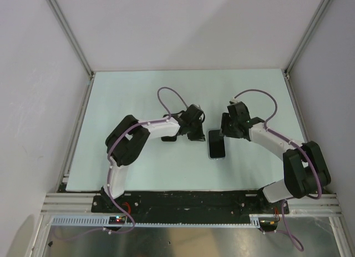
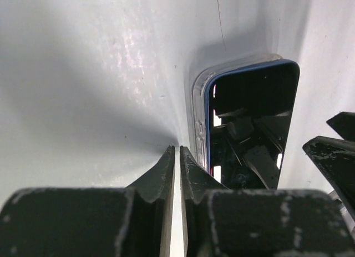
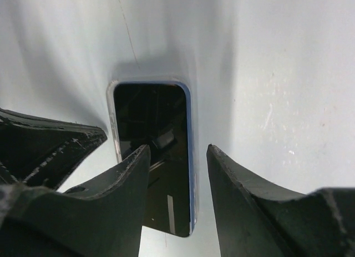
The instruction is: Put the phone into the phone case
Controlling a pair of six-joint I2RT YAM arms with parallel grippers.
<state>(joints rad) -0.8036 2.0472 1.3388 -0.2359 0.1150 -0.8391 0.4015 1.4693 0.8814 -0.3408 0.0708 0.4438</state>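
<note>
Looks nearly done, with phone screen-up in phone case, left gripper pinched shut, right gripper spread, both empty; maybe needs pressing.

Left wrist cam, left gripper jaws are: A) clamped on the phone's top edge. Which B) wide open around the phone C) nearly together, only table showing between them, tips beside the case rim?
C: the left gripper shows only a sliver of table between its jaws, tips just left of the clear rim of the phone case that borders the phone.
</note>
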